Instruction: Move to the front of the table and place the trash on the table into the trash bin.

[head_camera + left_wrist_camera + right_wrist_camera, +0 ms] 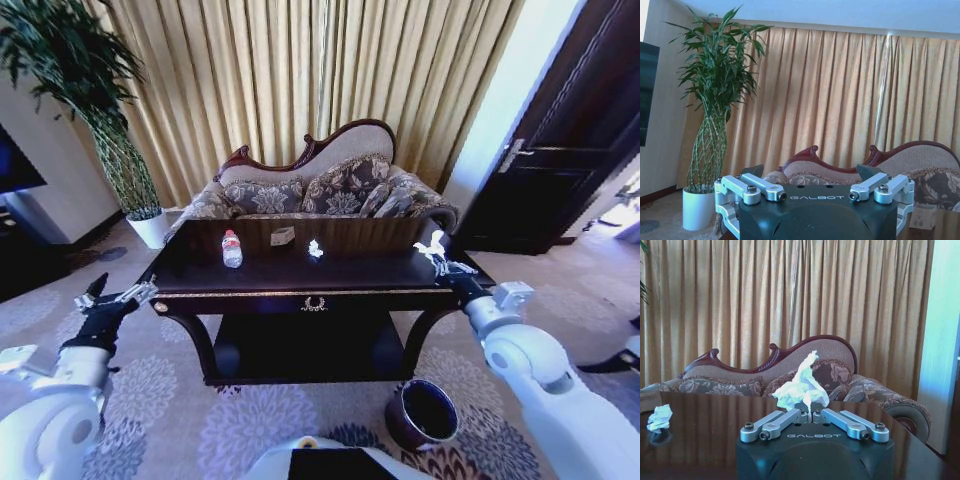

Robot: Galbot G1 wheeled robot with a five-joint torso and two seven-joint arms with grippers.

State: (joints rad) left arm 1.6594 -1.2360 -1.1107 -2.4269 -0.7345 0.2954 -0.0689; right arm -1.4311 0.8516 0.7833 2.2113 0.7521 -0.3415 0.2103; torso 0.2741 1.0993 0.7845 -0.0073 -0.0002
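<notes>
- The right gripper [436,252] is over the right end of the table [380,272], its fingers pinched together on a crumpled white tissue [801,386], which stands up above the fingertips.
- The left gripper [112,293] hangs off the table's left end, over the carpet, with its fingers [751,171] spread wide and nothing between them.
- On the dark, glossy tabletop a clear bottle [231,249] with a red cap stands left of centre; a small brown carton [283,236] sits just beyond it towards the back edge, and a small white scrap [315,249] lies near the centre. The three are apart from each other.
- In the right wrist view the scrap [659,418] lies on the shiny top well away from the gripper, mirrored in the surface.
- The table has gold trim, a gold emblem on its front, and a lower shelf.
- The round dark bin [424,413] stands on the floor near the table's front right leg, its mouth open upwards.
- Behind the table is a patterned sofa [320,190] with a carved wooden back, and behind that, gold curtains [300,80] fill the wall.
- A tall plant [715,100] in a white pot stands at the left; a dark door [570,140] is at the right.
- The floor is a grey carpet [170,400] with a flower pattern.
</notes>
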